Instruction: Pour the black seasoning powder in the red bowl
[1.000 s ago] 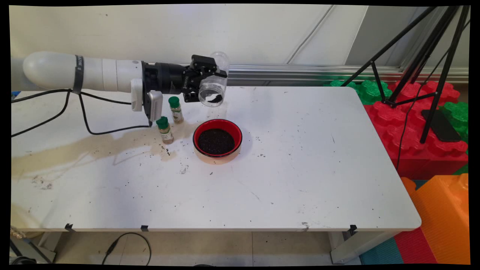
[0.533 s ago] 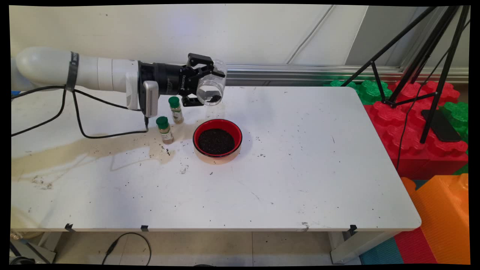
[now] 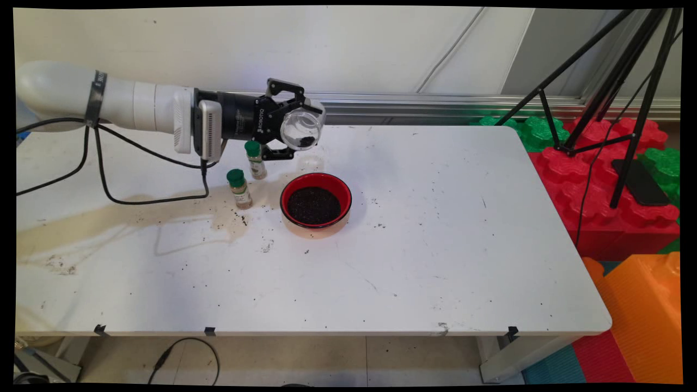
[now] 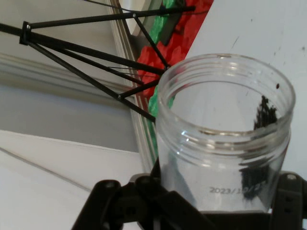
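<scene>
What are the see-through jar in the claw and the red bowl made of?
The jar looks like clear plastic or glass: transparent, glossy, with a threaded neck and printed date. I can't tell which. The red bowl has a smooth, shiny glazed look, likely ceramic or melamine, holding dark grains.

A date beginning "2023/10/2" is printed low on the clear jar held in the claw; "ROBOTIQ" is lettered on the claw's body.

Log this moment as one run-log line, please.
pincer: shut on clear jar | jar: tipped sideways, nearly empty | below: red bowl of dark grains | beside: two spice bottles
</scene>
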`<state>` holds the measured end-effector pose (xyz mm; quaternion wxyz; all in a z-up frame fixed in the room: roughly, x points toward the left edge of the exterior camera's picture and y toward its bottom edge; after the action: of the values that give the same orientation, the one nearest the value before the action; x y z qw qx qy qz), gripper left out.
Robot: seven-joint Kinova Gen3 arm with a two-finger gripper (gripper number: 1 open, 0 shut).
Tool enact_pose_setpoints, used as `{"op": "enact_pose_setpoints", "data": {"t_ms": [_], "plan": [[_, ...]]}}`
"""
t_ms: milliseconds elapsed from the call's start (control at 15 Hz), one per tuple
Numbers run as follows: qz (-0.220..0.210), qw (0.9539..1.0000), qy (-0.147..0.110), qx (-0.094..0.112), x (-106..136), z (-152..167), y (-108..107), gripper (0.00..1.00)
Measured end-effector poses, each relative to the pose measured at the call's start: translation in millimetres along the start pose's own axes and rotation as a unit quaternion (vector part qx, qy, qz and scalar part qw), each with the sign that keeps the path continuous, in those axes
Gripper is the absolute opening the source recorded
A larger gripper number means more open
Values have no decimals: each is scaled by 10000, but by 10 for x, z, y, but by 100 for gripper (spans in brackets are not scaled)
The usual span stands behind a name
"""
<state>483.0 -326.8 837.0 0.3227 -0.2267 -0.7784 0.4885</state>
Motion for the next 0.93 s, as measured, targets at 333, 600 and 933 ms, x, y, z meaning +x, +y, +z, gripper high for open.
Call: {"op": "enact_pose_setpoints", "data": {"t_ms": [333,600,933], "plan": [[-652,9977,133,-92,24,-77,-18,0],[-1157,9929,234,-163,42,-145,-45,0],[-1860,9816,370,-237,45,-241,-100,0]]}}
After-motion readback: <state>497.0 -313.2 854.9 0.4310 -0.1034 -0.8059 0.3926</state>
